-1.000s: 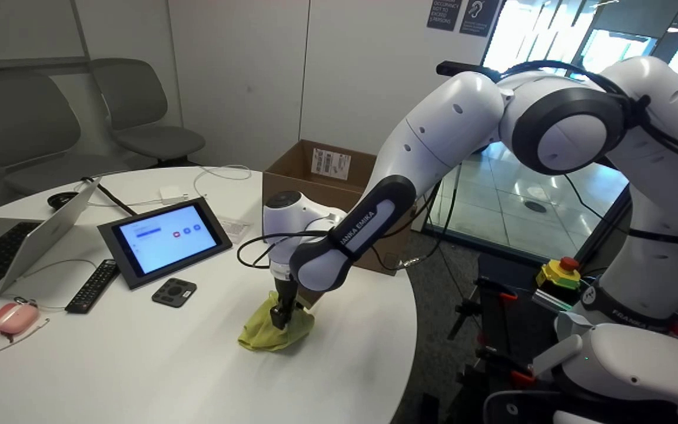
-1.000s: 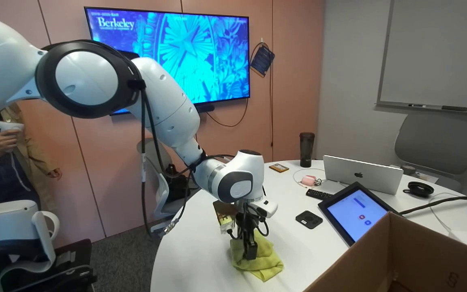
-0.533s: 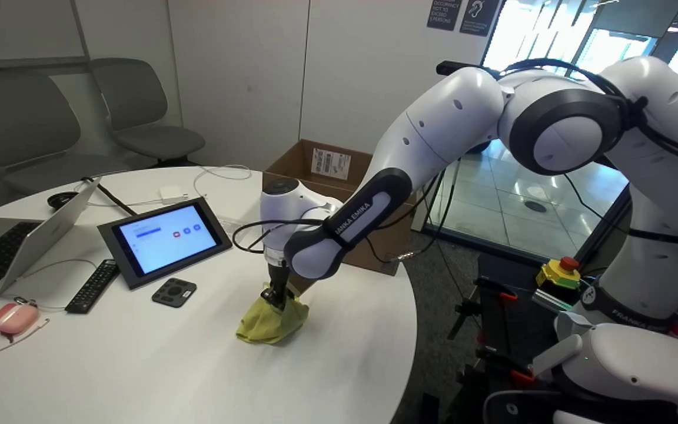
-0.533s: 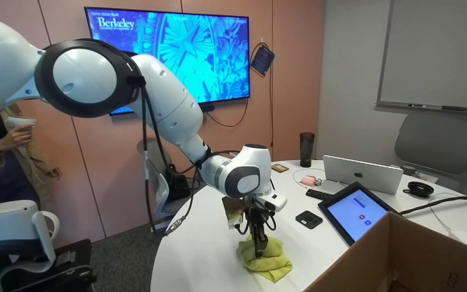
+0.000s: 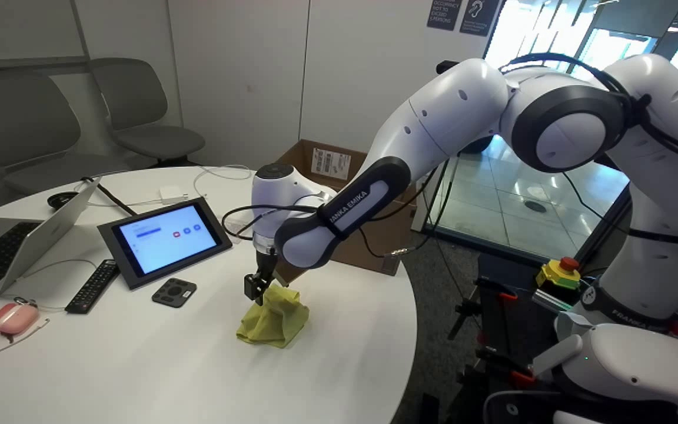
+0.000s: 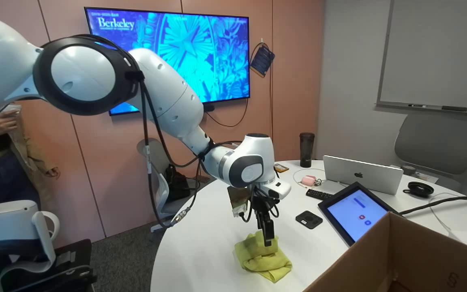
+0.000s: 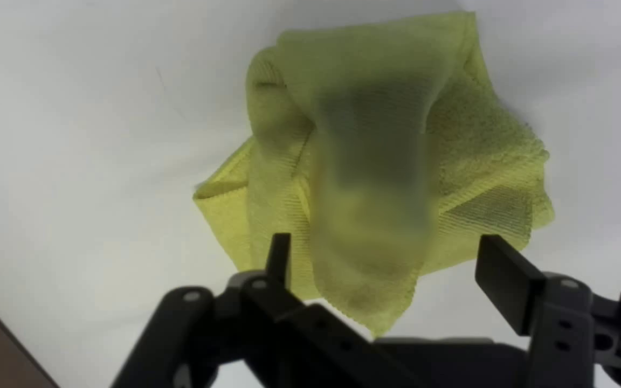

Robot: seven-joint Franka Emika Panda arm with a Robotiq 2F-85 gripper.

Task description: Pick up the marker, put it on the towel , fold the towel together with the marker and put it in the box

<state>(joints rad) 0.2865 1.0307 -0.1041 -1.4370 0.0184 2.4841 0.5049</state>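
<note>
The yellow-green towel [image 5: 278, 323] lies bunched and folded over on the white table, with a flap on top that narrows to a corner [image 7: 378, 310] in the wrist view. My gripper [image 7: 384, 253] stands open just above it, its black fingers [image 7: 510, 288] wide apart and no cloth pinched between them. In an exterior view the gripper [image 6: 267, 243] hangs over the towel [image 6: 260, 265]. The marker is hidden; folds of cloth may cover it. Behind the arm is the open brown cardboard box [image 5: 381, 238], also near the camera in an exterior view [image 6: 361, 259].
A touch panel [image 5: 168, 238], a round-buttoned black device [image 5: 174, 292], a remote [image 5: 93, 287], a pink earbud case [image 5: 16, 319] and a laptop [image 5: 27, 247] share the table. Cables [image 5: 239, 221] loop from the arm. A person [image 6: 6, 162] stands beyond the table.
My gripper has risen off the towel, its jaws spreading apart, and has shifted toward the touch panel. The towel slid slightly that way with it, then stayed down as the gripper let go.
</note>
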